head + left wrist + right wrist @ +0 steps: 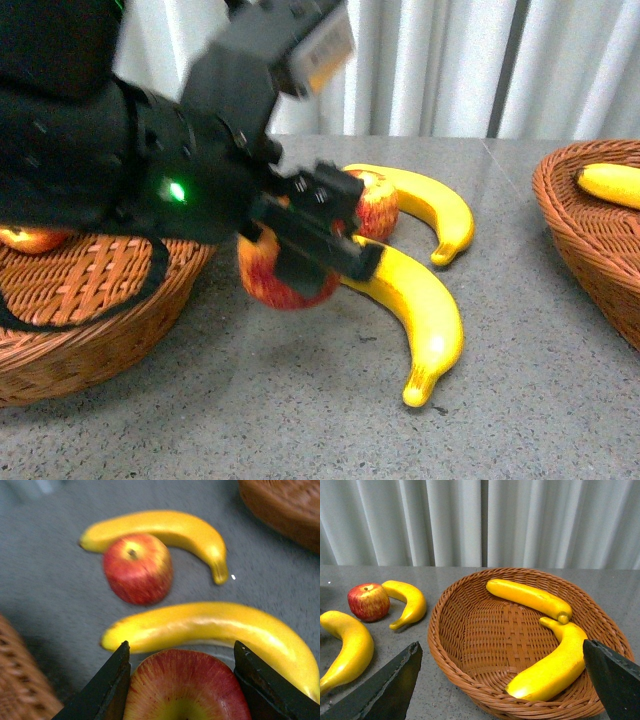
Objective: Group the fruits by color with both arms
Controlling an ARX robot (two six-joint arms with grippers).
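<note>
Evidently the glossy red apple (pixel 186 690) is gripped by the black boxy left gripper (pixel 181 652), with the brown wicker basket (pixel 90 340) at nine o'clock; the right gripper (pixel 500 644) is spread open.

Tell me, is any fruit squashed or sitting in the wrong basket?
Nothing stands out. The right brown wicker basket holds only two yellow bananas, the left wicker basket shows one red apple, and the loose fruit, including the gripped apple, looks whole.

Three apples (pixel 137 570) (pixel 185 690) (pixel 30 238), one probably, half hidden; four bananas (pixel 350 645) (pixel 407 602) (pixel 527 597) (pixel 552 667); two baskets (pixel 90 340) (pixel 590 260).
</note>
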